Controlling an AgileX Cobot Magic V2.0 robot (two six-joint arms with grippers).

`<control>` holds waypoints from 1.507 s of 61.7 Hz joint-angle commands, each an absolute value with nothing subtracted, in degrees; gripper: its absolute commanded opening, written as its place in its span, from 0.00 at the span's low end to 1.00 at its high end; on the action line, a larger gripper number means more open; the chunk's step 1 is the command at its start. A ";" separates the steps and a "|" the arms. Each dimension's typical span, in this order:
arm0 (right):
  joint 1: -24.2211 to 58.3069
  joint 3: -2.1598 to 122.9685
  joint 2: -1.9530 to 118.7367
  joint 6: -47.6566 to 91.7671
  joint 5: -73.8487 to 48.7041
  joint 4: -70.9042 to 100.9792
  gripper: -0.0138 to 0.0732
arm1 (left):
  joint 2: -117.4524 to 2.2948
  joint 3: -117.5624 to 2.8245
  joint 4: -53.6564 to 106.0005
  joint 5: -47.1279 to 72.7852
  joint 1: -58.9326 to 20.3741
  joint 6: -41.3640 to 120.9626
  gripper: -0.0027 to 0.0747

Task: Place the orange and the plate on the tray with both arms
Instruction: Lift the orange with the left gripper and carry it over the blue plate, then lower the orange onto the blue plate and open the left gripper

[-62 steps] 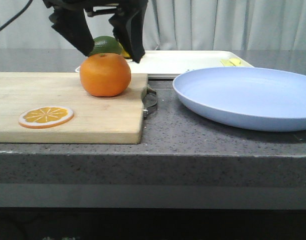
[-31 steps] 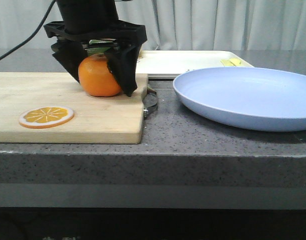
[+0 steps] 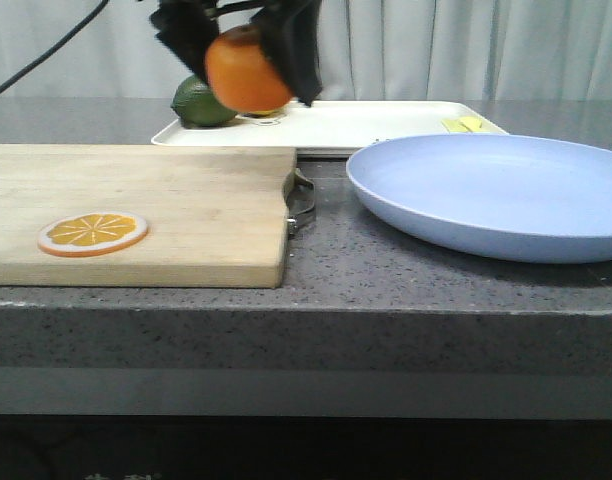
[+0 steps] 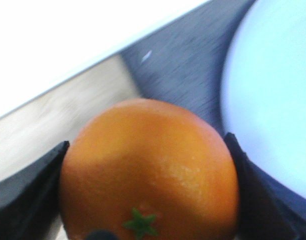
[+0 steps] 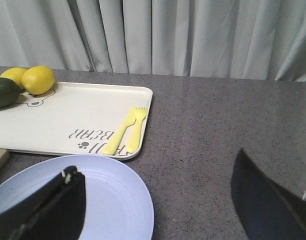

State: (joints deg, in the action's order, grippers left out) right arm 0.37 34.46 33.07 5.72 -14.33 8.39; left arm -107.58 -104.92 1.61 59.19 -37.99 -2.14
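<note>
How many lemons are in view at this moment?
2. Both lemons sit together at the far corner of the tray, touching, beside a dark green fruit. In the front view the left claw largely hides them.

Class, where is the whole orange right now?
In the front view, the orange is held in the air by the left gripper, upper left, above the cutting board's far edge, near the tray.

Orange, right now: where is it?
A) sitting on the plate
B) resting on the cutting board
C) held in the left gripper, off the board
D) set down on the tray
C: the orange sits clamped in the left gripper, raised clear of the wooden cutting board.
</note>
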 commanded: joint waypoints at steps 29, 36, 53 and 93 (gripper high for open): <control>0.12 36.68 33.39 6.01 -10.05 8.50 0.85 | -113.12 -107.27 1.42 36.76 -52.70 -2.20 0.40; 0.12 36.68 33.39 6.01 -10.05 8.50 0.85 | -114.36 -107.27 1.67 36.76 -52.80 -2.20 0.51; 0.12 36.68 33.39 6.01 -10.05 8.50 0.85 | -115.56 -107.27 1.79 36.91 -52.90 -2.20 0.81; 0.12 36.68 33.39 6.01 -10.05 8.50 0.85 | -115.09 -122.79 -0.56 54.96 -52.79 -2.20 0.44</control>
